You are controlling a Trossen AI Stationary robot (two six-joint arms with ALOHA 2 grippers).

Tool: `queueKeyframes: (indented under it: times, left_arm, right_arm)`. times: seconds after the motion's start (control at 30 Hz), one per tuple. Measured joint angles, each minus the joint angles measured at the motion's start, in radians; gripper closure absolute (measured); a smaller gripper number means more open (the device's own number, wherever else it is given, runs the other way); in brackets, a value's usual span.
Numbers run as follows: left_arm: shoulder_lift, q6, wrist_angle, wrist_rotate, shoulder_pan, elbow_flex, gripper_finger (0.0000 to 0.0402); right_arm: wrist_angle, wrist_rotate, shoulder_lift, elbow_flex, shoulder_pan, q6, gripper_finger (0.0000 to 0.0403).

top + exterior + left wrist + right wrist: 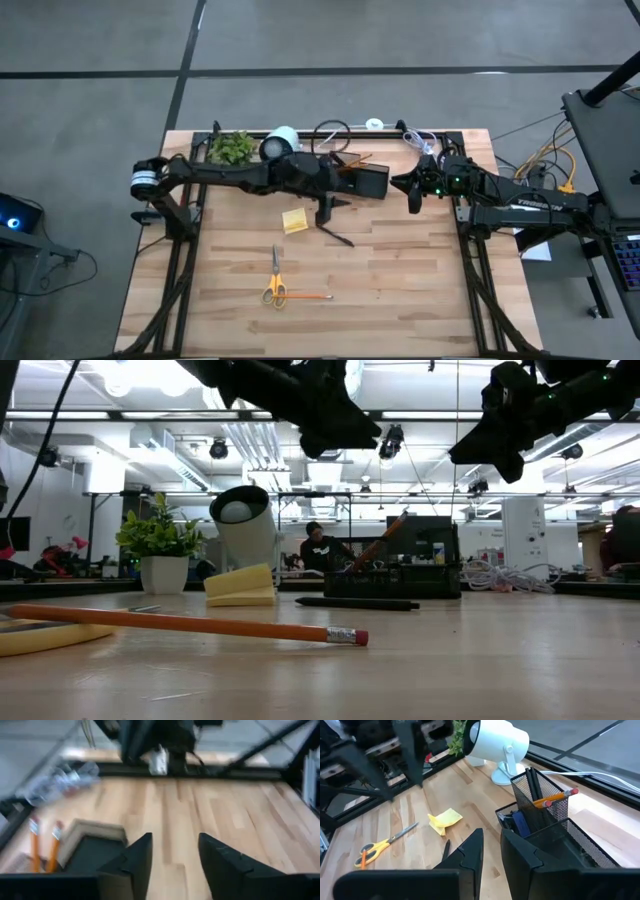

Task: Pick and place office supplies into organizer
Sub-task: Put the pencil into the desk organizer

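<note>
The black mesh organizer (368,182) stands at the table's far middle, with orange pencils (555,797) upright in its taller back section. A yellow sticky-note pad (294,221), a black pen (336,238), yellow-handled scissors (275,280) and an orange pencil (310,296) lie flat on the wood nearer me. My left gripper (324,212) hangs open above the table just left of the organizer (90,850) and holds nothing (172,852). My right gripper (412,192) hovers right of the organizer, its fingers a narrow gap apart and empty (491,847).
A green potted plant (231,147) and a white round lamp (280,141) stand at the far edge, left of the organizer. A white cable (415,135) lies at the far right. Bare wood stretches across the near right. A person (318,545) shows in the room behind.
</note>
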Motion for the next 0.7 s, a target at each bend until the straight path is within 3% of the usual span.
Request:
queueKeyframes:
  times: [0.2,0.33,0.7]
  left_arm:
    - [-0.009,-0.072,-0.077,0.001,-0.060,-0.001,0.0223]
    - [-0.014,-0.074,-0.118,0.001,-0.107,0.003,0.0221]
    - [-0.015,-0.103,-0.431,0.000,-0.225,0.090,0.0221]
  right_arm:
    - [-0.002,0.000,0.000,0.000,0.000,0.001,0.0346]
    - [-0.002,0.000,0.000,0.000,0.000,0.003,0.0346]
    - [-0.003,0.000,0.001,0.000,0.000,0.000,0.0346]
